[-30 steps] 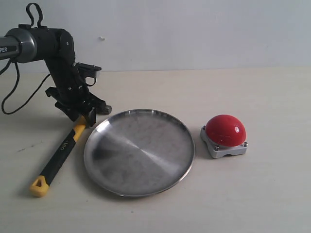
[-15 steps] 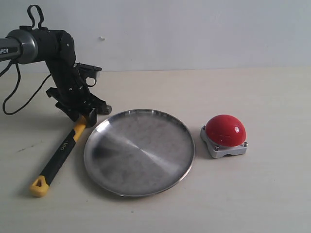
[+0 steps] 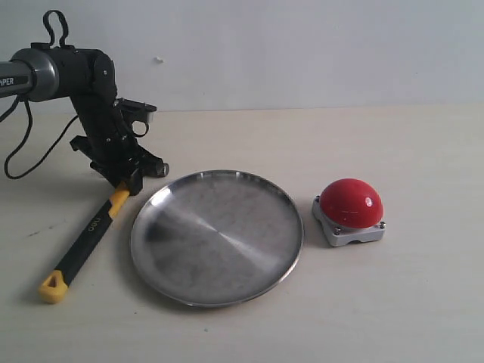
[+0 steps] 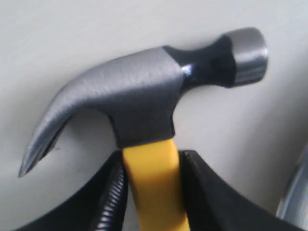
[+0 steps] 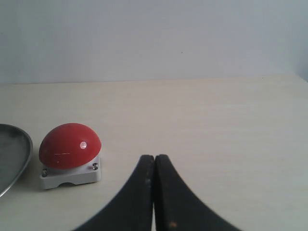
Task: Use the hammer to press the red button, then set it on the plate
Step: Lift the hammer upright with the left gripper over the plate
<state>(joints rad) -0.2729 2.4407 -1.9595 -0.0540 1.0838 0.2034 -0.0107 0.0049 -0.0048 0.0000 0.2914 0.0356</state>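
The left end effector (image 3: 125, 180) is clamped on the small claw hammer (image 3: 89, 231), its two black fingers (image 4: 108, 202) pressed against either side of the yellow neck just below the dark metal head. In the left wrist view the head (image 4: 144, 91) sticks out past the fingertips, claw to one side and round striking face to the other. From the exterior view the black handle runs away from the grip toward 7 o'clock, and its yellow end rests on the pale surface (image 3: 393, 302). Whether the head is clear of the surface cannot be told

The round silver metal plate (image 3: 219, 242) lies at 4 o'clock from the left end effector, with the hammer handle just beside its rim on the 9 o'clock side and apart from it. The glossy red dome button (image 3: 350, 203) on its square grey base sits at the plate's 3 o'clock, near the rim

The right end effector (image 5: 154, 192) has its fingers pressed together on nothing, with the red dome button at its 10 o'clock, well apart
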